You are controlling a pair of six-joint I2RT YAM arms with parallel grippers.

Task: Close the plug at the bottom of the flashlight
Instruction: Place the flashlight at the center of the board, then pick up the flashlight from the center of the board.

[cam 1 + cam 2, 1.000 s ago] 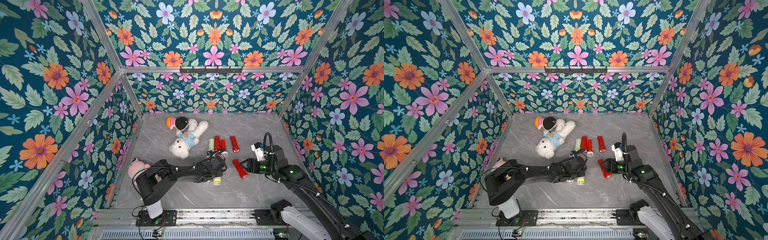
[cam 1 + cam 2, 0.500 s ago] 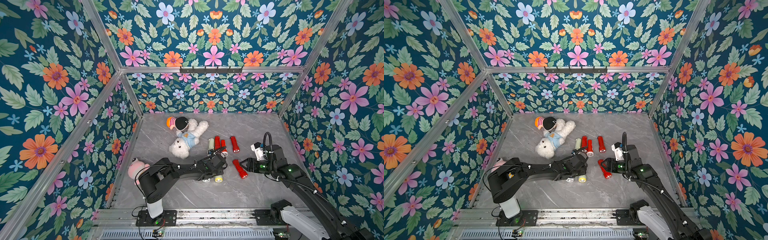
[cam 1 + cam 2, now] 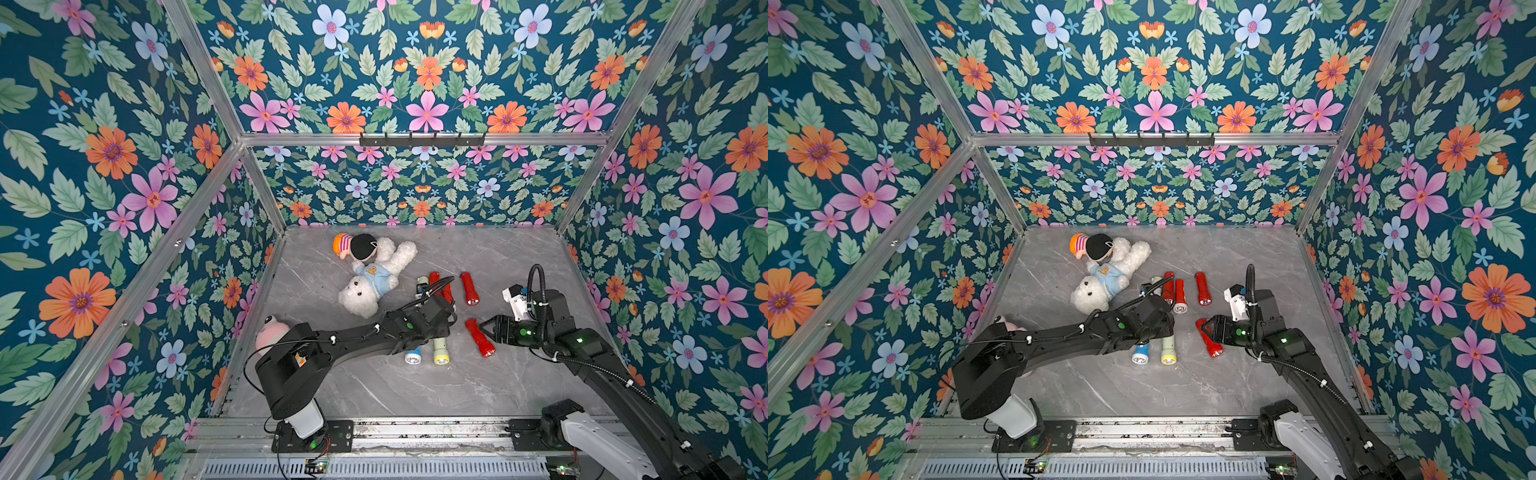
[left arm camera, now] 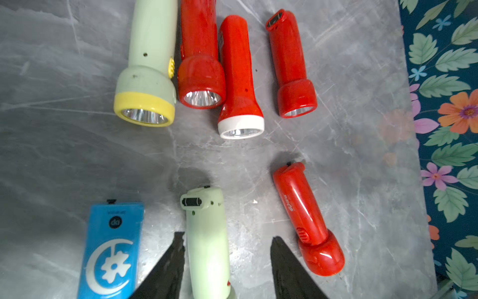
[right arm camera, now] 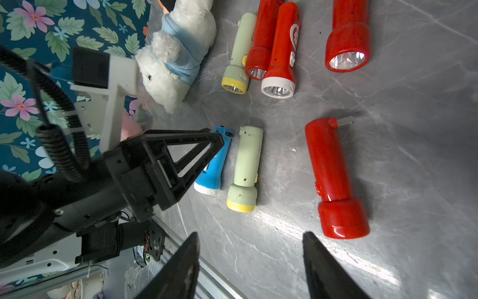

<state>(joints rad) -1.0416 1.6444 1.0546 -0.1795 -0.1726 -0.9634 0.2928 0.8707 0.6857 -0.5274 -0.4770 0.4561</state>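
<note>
The one that needs doing is the red flashlight (image 5: 333, 176). It lies on the table (image 5: 413, 129) on the right arm's side, with its grey plug (image 5: 345, 121) poking out of the tail end. The right gripper (image 5: 251, 234) hovers near it, jaws spread and nothing between them.

The left gripper (image 4: 227, 235) is over the pale green flashlight (image 4: 207, 233), jaws spread either side of the barrel and not pinching it. A blue flashlight (image 4: 111, 246) lies just beside that one. Both of those look shut at the tail, though the blue one's end is too small in the wrist view to be sure.

Best bet for the right arm is to skip grabbing the barrel. It should bring one fingertip round behind the plug and fold it back into its slot, slow and low, pressing near the tip rather than the root. It's smooth plastic on smooth stone, so it'll probably roll or skid. The left gripper could come over and pin the barrel near the lens end while the right one pushes.
</note>
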